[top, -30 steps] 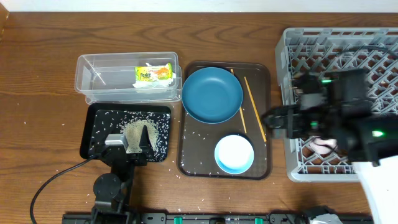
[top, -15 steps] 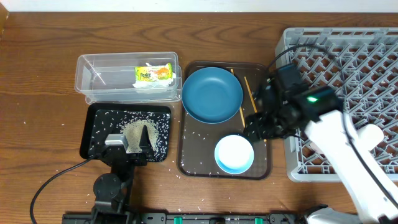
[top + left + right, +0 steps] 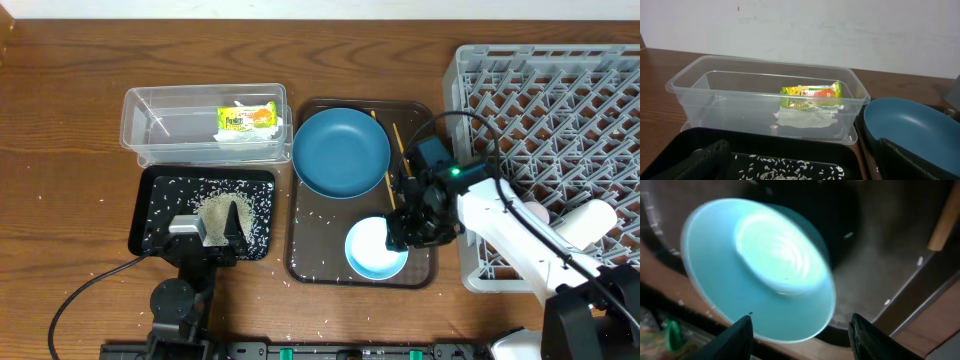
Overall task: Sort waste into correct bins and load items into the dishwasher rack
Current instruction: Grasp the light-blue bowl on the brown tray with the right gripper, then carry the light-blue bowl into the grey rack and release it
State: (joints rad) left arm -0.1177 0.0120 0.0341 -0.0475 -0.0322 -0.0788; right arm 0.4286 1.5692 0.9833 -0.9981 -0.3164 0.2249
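The white bowl with a pale blue rim [image 3: 372, 250] sits at the front of the dark brown serving tray [image 3: 310, 262]. My right gripper [image 3: 406, 226] is open and empty just above the bowl's right edge; in the right wrist view the bowl [image 3: 760, 265] lies ahead of its fingers [image 3: 805, 340]. The dark-blue plate [image 3: 340, 152] and chopsticks [image 3: 389, 182] lie on the same tray. The clear tub [image 3: 150, 112] holds the snack wrapper [image 3: 247, 117] and napkin [image 3: 238, 136]. My left gripper [image 3: 218, 226] is open over the black tray [image 3: 150, 205] with rice [image 3: 215, 203].
The grey dishwasher rack [image 3: 560, 80] stands at the right, with a pink cup [image 3: 538, 212] partly showing behind my right arm. Stray rice grains lie on the serving tray and on the table in front of the black tray. A cable runs from the left arm's wrist.
My right arm has moved left from over the rack to the serving tray and come down over the bowl. The left arm has not moved.
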